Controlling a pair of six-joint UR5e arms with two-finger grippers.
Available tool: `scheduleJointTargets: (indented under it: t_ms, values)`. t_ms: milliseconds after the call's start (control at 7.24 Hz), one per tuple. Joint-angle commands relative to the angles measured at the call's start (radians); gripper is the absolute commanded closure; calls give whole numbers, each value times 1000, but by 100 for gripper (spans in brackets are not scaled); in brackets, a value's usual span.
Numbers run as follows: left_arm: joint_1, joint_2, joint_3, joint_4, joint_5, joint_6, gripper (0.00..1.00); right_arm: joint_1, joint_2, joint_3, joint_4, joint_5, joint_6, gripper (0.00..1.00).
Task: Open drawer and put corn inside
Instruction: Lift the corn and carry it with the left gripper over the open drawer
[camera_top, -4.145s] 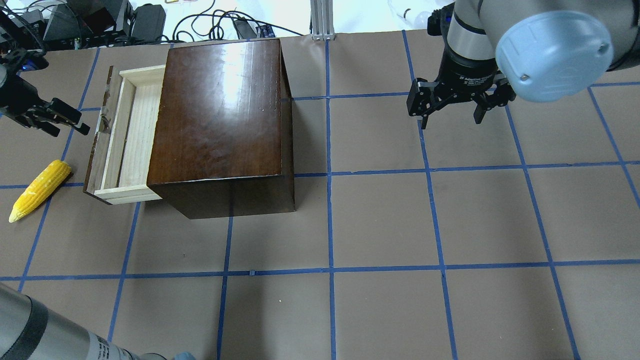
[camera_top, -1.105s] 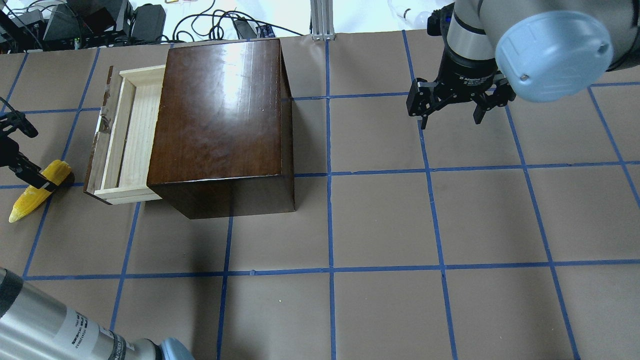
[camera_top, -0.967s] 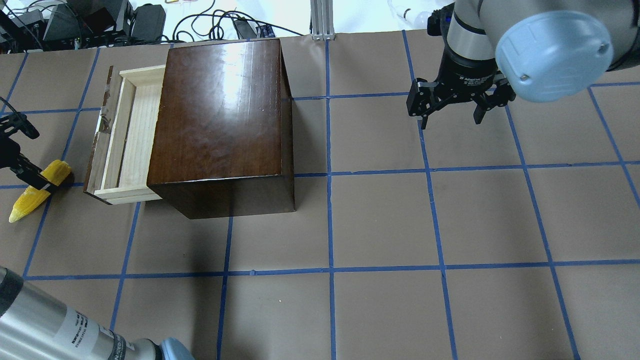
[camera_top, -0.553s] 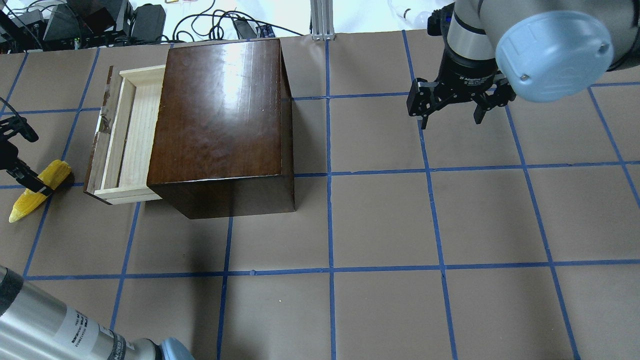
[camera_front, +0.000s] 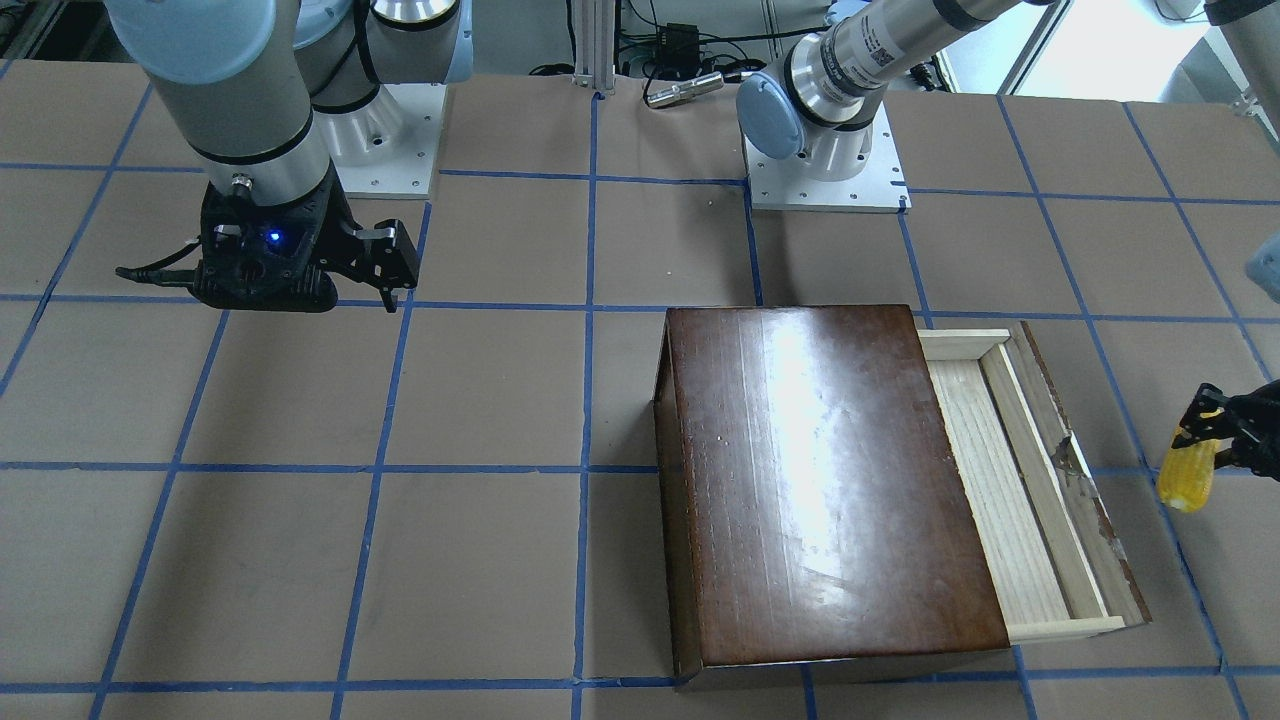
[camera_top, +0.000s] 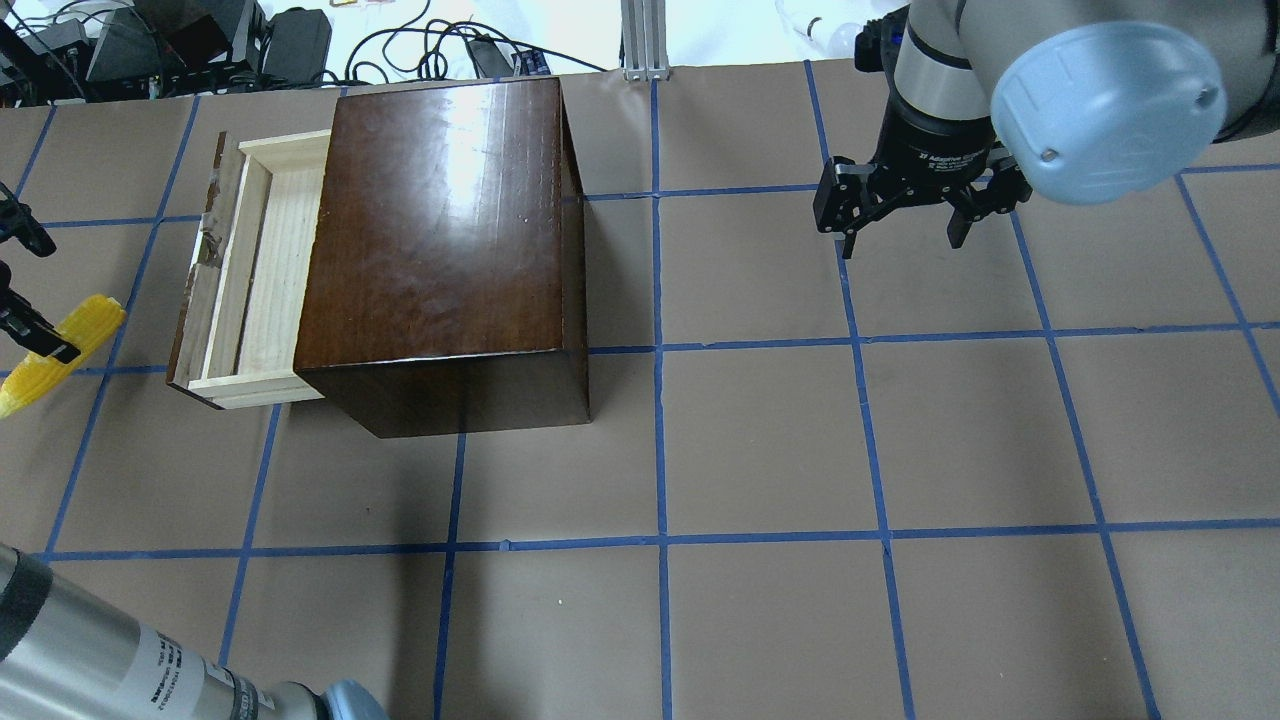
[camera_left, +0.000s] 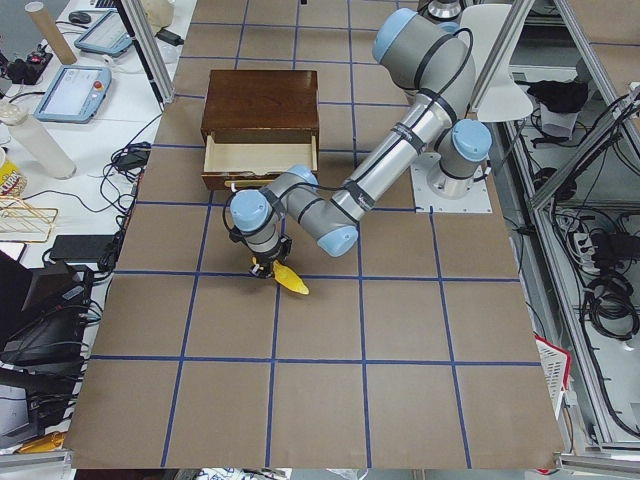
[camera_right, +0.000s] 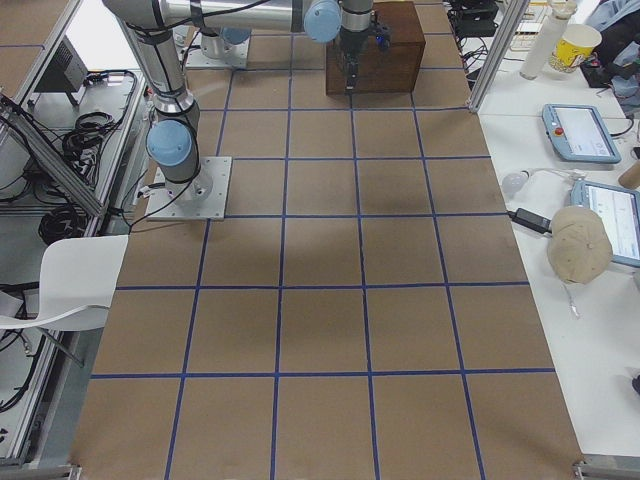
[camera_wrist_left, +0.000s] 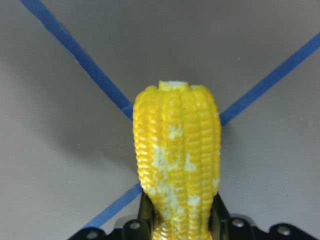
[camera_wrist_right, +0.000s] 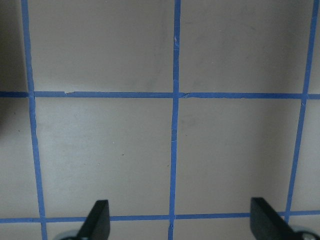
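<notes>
The yellow corn (camera_top: 90, 320) is clamped in my left gripper (camera_top: 46, 347) and hangs a little above the table, left of the drawer. It also shows in the front view (camera_front: 1186, 480), the left side view (camera_left: 292, 281) and close up in the left wrist view (camera_wrist_left: 177, 160). The drawer (camera_top: 262, 270) of pale wood is pulled partly out of the dark-brown box (camera_top: 440, 220), and its tray holds nothing. My right gripper (camera_top: 898, 232) is open and empty, hovering far to the right of the box.
Brown table paper with a blue tape grid (camera_top: 660, 540). Cables and electronics (camera_top: 200, 40) lie beyond the far edge. The box (camera_front: 820, 480) stands between the two grippers. The left arm's forearm (camera_top: 120, 660) crosses the near left corner.
My left gripper came down from beside the drawer front to the corn, shut on it, and in the last half second lifted it off the table. The right arm has not moved.
</notes>
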Motion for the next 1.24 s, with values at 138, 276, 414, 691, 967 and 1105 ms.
scheduleJointTargets:
  t_ms: [138,276,414,691,967,1105]
  values:
    - [-70,121,78,-100,-13,-160,100,0,0,0,-2,0,0,0]
    - [-102,149,103,-176,-35,-284,100,0,1,0,0,2,0,0]
    - [-127,170,109,-198,-38,-375,100,0,1,0,0,3,0,0]
    - [-191,220,109,-235,-39,-537,100,0,0,0,0,3,0,0]
    - [-282,258,107,-299,-39,-727,100,0,1,0,0,3,0,0]
    - [-328,266,106,-328,-39,-859,100,0,1,0,0,3,0,0]
